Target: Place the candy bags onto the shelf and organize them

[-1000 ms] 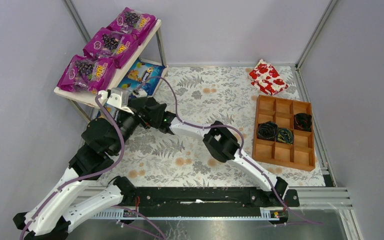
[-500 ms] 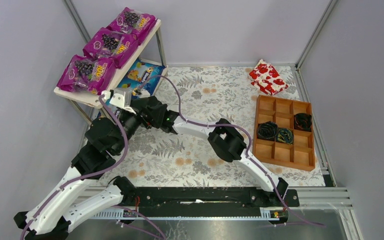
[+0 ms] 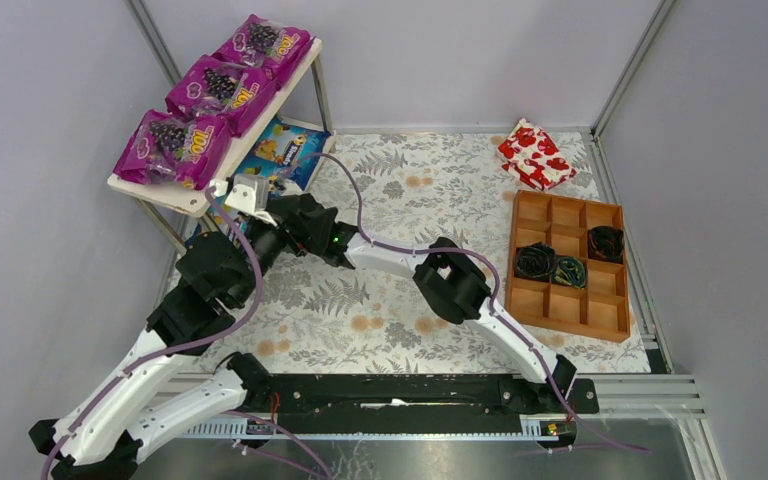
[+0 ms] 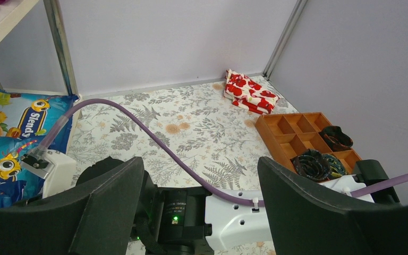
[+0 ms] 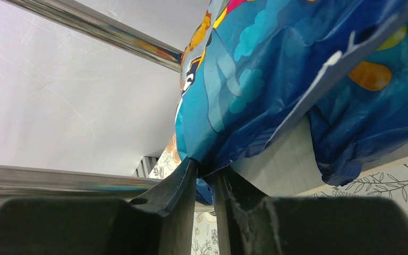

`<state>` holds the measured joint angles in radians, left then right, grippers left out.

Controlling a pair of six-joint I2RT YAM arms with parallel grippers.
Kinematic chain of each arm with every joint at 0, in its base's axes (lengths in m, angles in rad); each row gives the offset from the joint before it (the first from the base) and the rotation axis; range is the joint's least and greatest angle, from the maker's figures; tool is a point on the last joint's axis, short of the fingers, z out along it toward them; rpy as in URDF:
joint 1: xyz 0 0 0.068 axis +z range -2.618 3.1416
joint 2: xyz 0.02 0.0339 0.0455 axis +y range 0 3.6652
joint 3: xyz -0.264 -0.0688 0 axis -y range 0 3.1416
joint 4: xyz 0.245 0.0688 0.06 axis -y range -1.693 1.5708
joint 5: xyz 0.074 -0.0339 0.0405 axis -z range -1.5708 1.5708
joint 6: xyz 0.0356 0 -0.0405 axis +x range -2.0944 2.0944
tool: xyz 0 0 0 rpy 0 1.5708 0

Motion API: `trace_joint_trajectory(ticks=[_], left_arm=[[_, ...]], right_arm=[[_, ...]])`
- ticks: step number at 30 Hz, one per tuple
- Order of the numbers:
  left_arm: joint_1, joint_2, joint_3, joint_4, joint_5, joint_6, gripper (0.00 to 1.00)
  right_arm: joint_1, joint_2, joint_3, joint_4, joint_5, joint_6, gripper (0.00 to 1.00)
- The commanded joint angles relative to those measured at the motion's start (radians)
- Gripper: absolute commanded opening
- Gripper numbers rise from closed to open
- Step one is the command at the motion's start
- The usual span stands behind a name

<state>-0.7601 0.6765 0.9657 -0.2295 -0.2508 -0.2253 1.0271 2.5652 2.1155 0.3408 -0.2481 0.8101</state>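
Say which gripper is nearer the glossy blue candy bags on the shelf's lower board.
Right. The right gripper pinches a glossy blue candy bag by its edge; the left gripper hangs open behind it, over the right arm.

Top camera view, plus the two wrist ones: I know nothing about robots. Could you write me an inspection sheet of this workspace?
Surface: floral cloth covering the table, lying flat.
Job's things: three purple candy bags in a row on the shelf top board; blue candy bags on its lower board, count unclear.
Clutter: red-and-white package at the far right; wooden tray holding three dark rolled items.
Grippers: left gripper open and empty; right gripper pinching the edge of a blue candy bag.
Cables: purple cable looping over the arms.
Surroundings: grey walls, metal frame posts.
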Motion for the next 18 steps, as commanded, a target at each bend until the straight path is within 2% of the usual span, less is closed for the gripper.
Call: trace_joint_trajectory(ticks=[1, 4, 10, 15, 18], left_arm=[[0.005, 0.014, -0.002, 0.048, -0.013, 0.012, 0.83], [0.005, 0.020, -0.004, 0.048, -0.015, 0.012, 0.83], [0.004, 0.026, -0.005, 0.047, -0.019, 0.011, 0.83], [0.004, 0.025, -0.008, 0.048, -0.025, 0.014, 0.82], [0.004, 0.018, -0.011, 0.050, -0.029, 0.017, 0.82]], right_arm=[[-0.007, -0.013, -0.027, 0.033, 0.019, 0.036, 0.27], [-0.022, -0.027, -0.091, 0.074, 0.003, 0.054, 0.34], [-0.025, -0.091, -0.140, 0.045, -0.045, -0.043, 0.46], [-0.025, -0.276, -0.370, 0.109, -0.051, -0.074, 0.56], [-0.032, -0.413, -0.578, 0.155, -0.011, -0.119, 0.62]])
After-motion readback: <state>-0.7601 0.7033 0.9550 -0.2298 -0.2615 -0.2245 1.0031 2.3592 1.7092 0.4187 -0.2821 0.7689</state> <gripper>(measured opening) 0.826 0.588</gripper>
